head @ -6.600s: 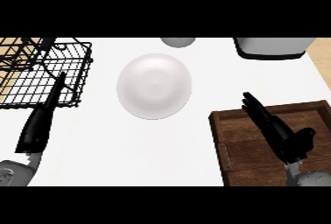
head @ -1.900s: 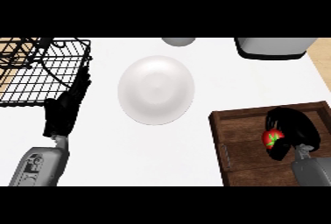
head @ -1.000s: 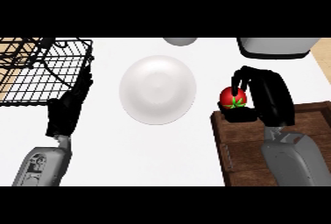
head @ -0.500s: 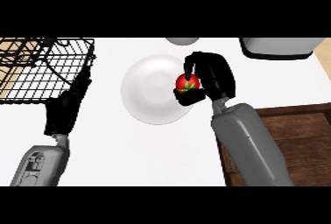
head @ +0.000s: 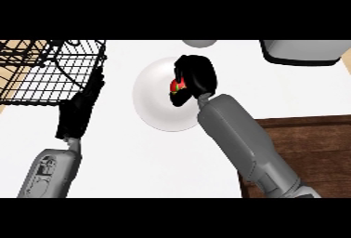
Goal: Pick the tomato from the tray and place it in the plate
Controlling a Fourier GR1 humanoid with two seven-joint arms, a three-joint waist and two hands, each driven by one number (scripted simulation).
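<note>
Moved off the wooden tray, the right hand now hangs over the plate, fingers curled round the tomato. Light, smooth and easily bruised, I judge: hold its rounded sides.

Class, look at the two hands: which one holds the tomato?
The right hand, above the white plate: its fingers curl round the red tomato. The left hand is held open by the wire rack.
</note>
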